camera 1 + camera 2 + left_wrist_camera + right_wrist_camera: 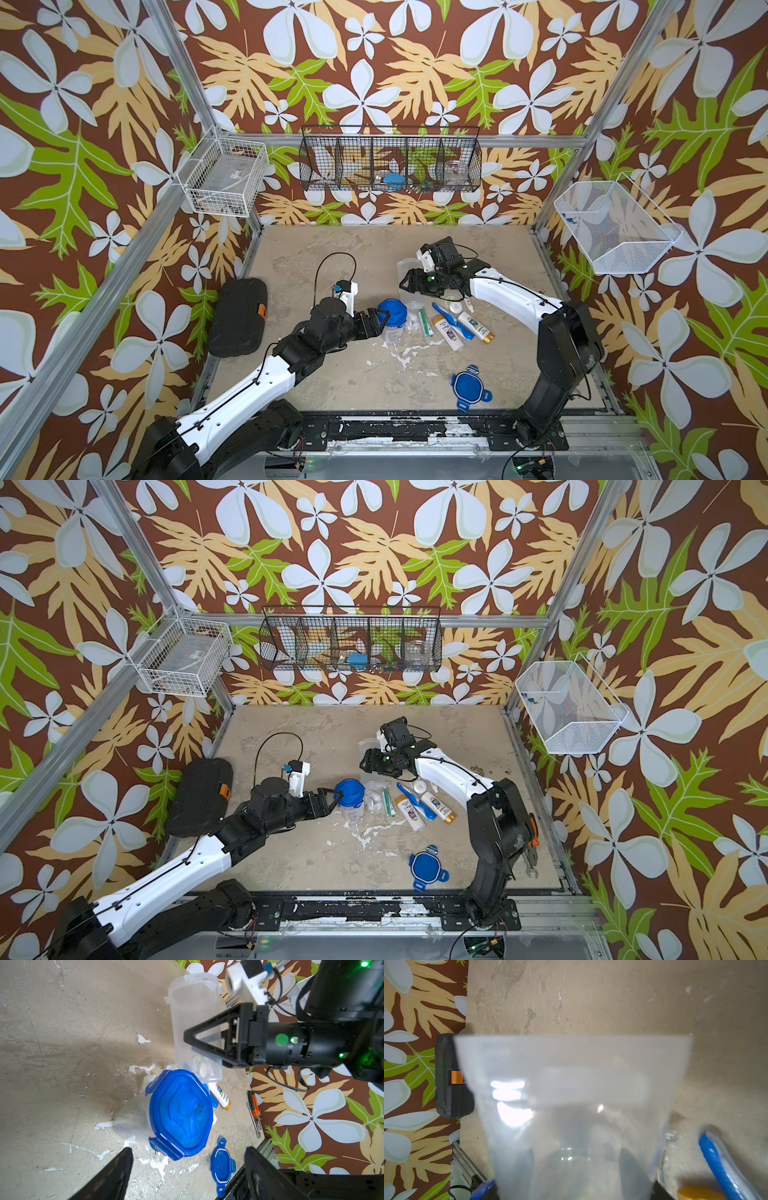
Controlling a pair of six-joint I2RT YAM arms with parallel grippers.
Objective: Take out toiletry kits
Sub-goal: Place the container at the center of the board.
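Toiletry kit items lie loose on the table in both top views: two white bottles with gold caps [449, 332] [476, 326], a blue toothbrush [446, 314], a green tube [425, 322], a round tin [456, 308] and a thin clear bag [411, 321]. Left of them stands a clear jar under a blue lid [393, 312] [180, 1113]. My left gripper [381, 318] [188, 1152] is open, its fingertips at the lid's edge. My right gripper [406, 283] [578, 1167] is shut on a tipped, lidless clear jar [409, 268] [194, 1012].
A loose blue four-tabbed lid [470, 387] [222, 1164] lies near the front edge. A black case [239, 318] rests at the table's left side. A wrench and orange pliers [254, 1112] sit by the right edge. Wire baskets [390, 160] hang on the walls.
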